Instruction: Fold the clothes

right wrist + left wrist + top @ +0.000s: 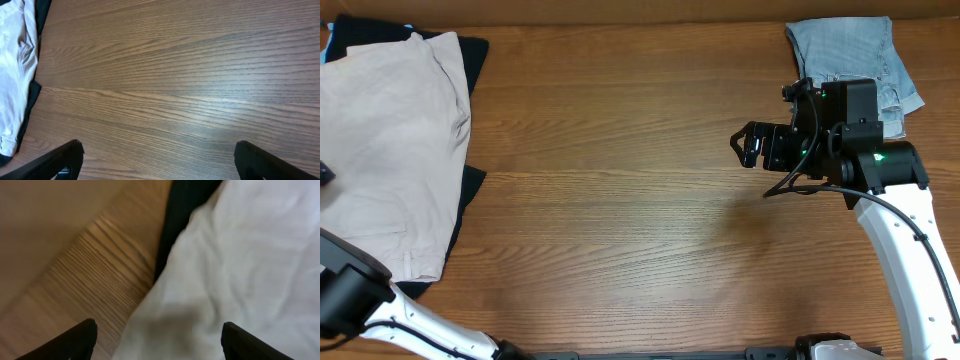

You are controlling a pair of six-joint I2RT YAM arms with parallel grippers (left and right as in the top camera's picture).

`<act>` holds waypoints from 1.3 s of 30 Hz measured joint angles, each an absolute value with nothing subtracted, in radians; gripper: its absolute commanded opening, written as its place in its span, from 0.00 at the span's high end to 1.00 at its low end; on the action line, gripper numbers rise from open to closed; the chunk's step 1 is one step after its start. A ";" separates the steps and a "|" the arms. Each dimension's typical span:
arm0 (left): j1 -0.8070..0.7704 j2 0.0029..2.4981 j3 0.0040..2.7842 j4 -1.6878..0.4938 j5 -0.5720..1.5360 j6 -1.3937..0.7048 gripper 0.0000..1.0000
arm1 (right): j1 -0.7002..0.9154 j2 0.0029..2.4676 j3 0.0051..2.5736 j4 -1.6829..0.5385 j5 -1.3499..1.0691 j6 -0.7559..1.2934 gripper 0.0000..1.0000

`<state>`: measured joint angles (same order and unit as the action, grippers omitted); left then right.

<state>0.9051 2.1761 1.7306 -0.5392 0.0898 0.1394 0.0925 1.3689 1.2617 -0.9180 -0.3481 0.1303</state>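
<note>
The beige khaki shorts [390,150] lie spread at the table's left end, on top of a black garment [472,58] that shows along their right edge. Light-blue denim shorts [840,55] sit bunched at the far right corner. In the left wrist view my left gripper [157,341] is open over the beige cloth [240,270]. Its fingers [75,342] stand wide apart and the cloth lies loose below them. My right gripper [745,145] hovers open over bare wood, just in front of the denim shorts, with nothing between its fingers [60,161].
The wooden table [640,200] stretches between the two piles. The right arm's white link [905,250] runs down the right side. The left arm's base [544,355] sits at the front left corner.
</note>
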 measured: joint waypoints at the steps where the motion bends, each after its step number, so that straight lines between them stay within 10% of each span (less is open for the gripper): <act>1: 0.905 2.193 1.731 -0.542 0.088 0.143 0.24 | 0.093 1.369 1.262 -0.917 -0.348 0.131 0.00; 6: 0.905 2.228 1.731 -0.550 0.084 0.164 0.49 | 0.093 1.369 1.262 -0.917 -0.348 0.131 0.00; 11: 0.905 2.228 1.731 -0.553 0.079 0.168 0.96 | 0.093 1.369 1.262 -0.917 -0.348 0.130 0.00; 39: 0.573 1.795 1.731 -0.871 0.456 -0.031 0.96 | 0.093 1.369 1.301 -0.929 -0.352 0.132 0.02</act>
